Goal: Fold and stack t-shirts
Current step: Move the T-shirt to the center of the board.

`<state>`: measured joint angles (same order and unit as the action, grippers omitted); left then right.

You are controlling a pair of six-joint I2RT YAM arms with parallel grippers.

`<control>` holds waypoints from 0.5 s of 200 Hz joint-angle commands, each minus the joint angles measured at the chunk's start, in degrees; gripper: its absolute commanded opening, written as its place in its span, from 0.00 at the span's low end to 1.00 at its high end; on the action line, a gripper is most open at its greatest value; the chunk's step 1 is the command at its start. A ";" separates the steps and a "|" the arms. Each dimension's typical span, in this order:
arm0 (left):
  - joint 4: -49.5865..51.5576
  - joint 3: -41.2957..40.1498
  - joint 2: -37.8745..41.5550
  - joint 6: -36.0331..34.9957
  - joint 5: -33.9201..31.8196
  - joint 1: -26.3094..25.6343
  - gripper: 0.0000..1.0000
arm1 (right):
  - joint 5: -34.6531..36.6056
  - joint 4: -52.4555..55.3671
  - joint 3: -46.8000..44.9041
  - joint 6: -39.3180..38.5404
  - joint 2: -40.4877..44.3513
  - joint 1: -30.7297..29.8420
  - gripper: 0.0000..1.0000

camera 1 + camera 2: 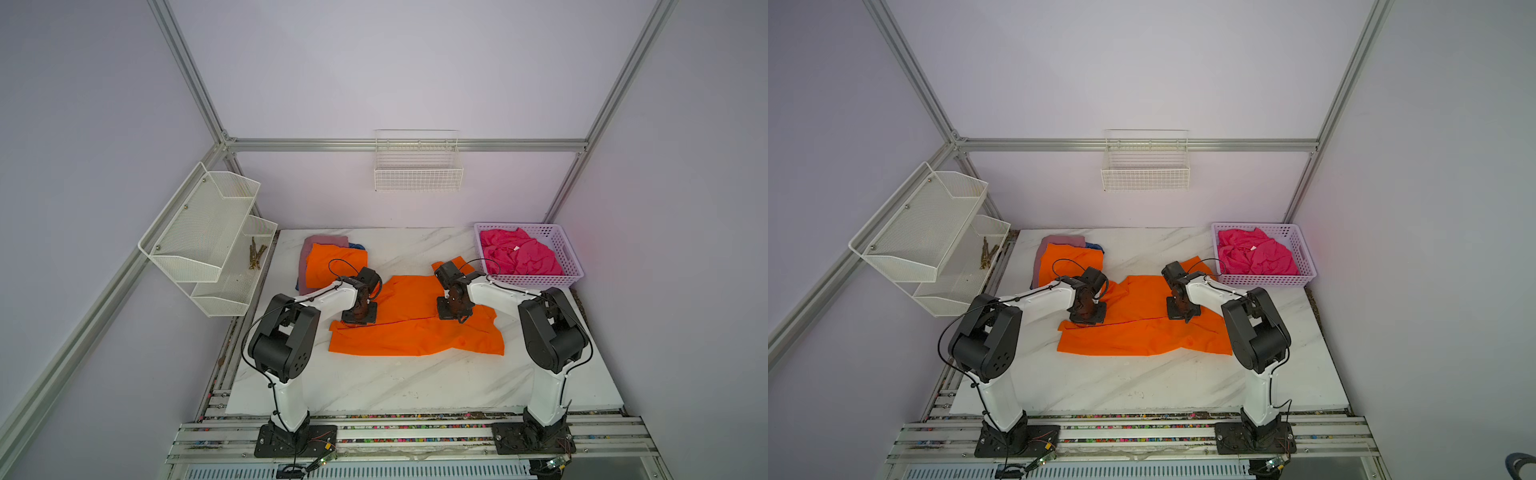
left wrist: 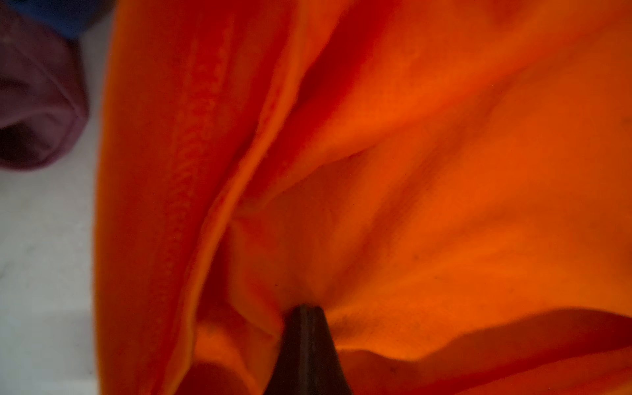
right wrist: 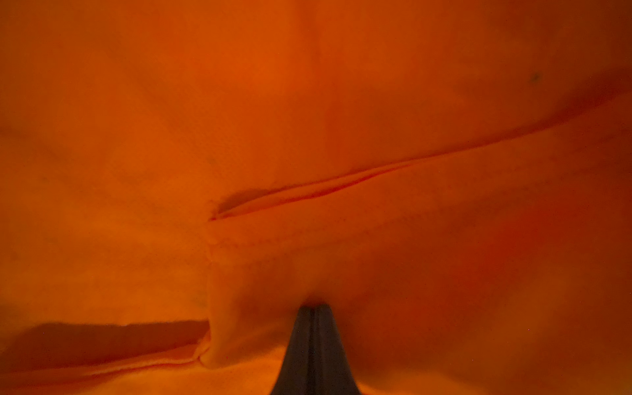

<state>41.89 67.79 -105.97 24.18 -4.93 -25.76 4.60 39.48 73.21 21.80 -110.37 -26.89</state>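
A bright orange t-shirt (image 1: 415, 336) (image 1: 1142, 338) lies spread across the middle of the table. My left gripper (image 1: 360, 318) (image 2: 307, 307) is shut on its cloth at the left side. Further right, my right gripper (image 1: 453, 313) (image 3: 314, 307) is shut on the same shirt, near a hem. At both tips the cloth bunches. At the back left, a folded orange t-shirt (image 1: 332, 266) tops a stack with a mauve-pink t-shirt (image 1: 322, 241) (image 2: 37, 102) and a blue t-shirt (image 1: 357, 246). A hot pink t-shirt (image 1: 519, 253) lies crumpled in the lilac basket (image 1: 536, 282).
A white mesh shelf unit (image 1: 208, 232) hangs over the table's left edge. On the back wall a white wire basket (image 1: 417, 174) is mounted. The marble table (image 1: 395, 382) shows bare in front of the spread shirt, between the two arm bases.
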 commanded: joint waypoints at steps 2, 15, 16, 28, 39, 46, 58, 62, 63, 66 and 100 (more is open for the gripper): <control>9.12 -5.32 -0.12 4.38 0.12 -0.97 0.00 | -0.75 2.93 -3.40 -0.66 -0.53 -0.17 0.00; 9.84 -6.98 1.37 6.35 -0.44 -1.61 0.00 | -0.82 3.37 -4.64 -0.80 0.35 -0.15 0.00; 9.90 -7.06 1.51 6.51 -0.48 -1.59 0.00 | -0.87 3.39 -4.65 -0.80 0.38 -0.16 0.00; 10.59 -8.50 2.95 8.34 -0.90 -2.31 0.00 | -1.38 4.01 -5.74 -0.56 1.31 -0.17 0.00; 11.60 -9.52 4.00 9.97 -1.51 -2.84 0.00 | -2.28 4.11 -7.04 -0.36 2.43 -0.25 0.00; 12.40 -9.99 4.60 10.85 -2.00 -3.27 0.00 | -2.56 4.26 -7.78 -0.12 3.24 -0.23 0.00; 13.70 -10.70 5.51 12.53 -3.04 -3.97 0.00 | -2.58 4.88 -9.06 0.04 4.47 -0.63 0.00; 14.05 -10.87 5.87 12.99 -3.30 -4.18 0.00 | -2.66 5.14 -9.40 0.08 4.81 -0.81 0.00; 14.21 -10.90 5.91 13.03 -3.36 -4.24 0.00 | -2.66 5.24 -9.49 0.04 4.90 -0.89 0.00; 14.53 -11.07 6.19 13.56 -3.56 -4.41 0.00 | -2.62 5.39 -9.75 0.00 5.16 -1.02 0.00; 16.90 -13.64 9.08 19.31 -4.01 -6.59 0.00 | -3.35 7.05 -13.87 0.73 8.76 -2.34 0.00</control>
<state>50.17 57.84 -97.56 37.34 -7.40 -31.31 1.61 40.05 63.81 21.76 -103.02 -28.40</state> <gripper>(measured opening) 0.049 0.054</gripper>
